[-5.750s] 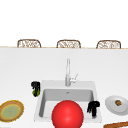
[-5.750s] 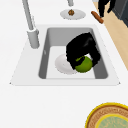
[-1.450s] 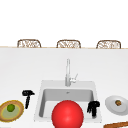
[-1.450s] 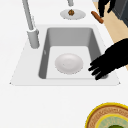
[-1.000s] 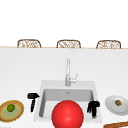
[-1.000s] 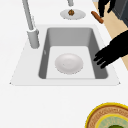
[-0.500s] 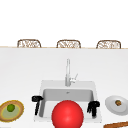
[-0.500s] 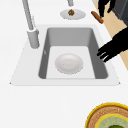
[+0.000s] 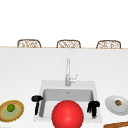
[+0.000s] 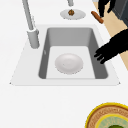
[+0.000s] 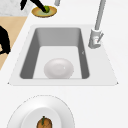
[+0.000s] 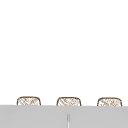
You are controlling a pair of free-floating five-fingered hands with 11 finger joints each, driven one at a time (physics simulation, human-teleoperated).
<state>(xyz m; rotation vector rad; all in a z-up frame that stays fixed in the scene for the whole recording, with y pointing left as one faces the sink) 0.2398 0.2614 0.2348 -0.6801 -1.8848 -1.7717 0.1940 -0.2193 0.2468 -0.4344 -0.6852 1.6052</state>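
I've got the left robot hand [image 9: 36, 99] at the sink's [image 9: 45, 85] left rim, fingers relaxed and open, holding nothing; from the left side it [image 10: 110, 48] reaches over the sink's near edge. The lime [image 9: 10, 107] sits on the yellow plate [image 9: 17, 115] left of the sink, apart from that hand. The right robot hand [image 9: 93, 106] hangs at the sink's right rim, fingers loose, nothing in it. A white bowl [image 10: 69, 63] lies in the sink. A red ball [image 9: 67, 114] is in front of the sink.
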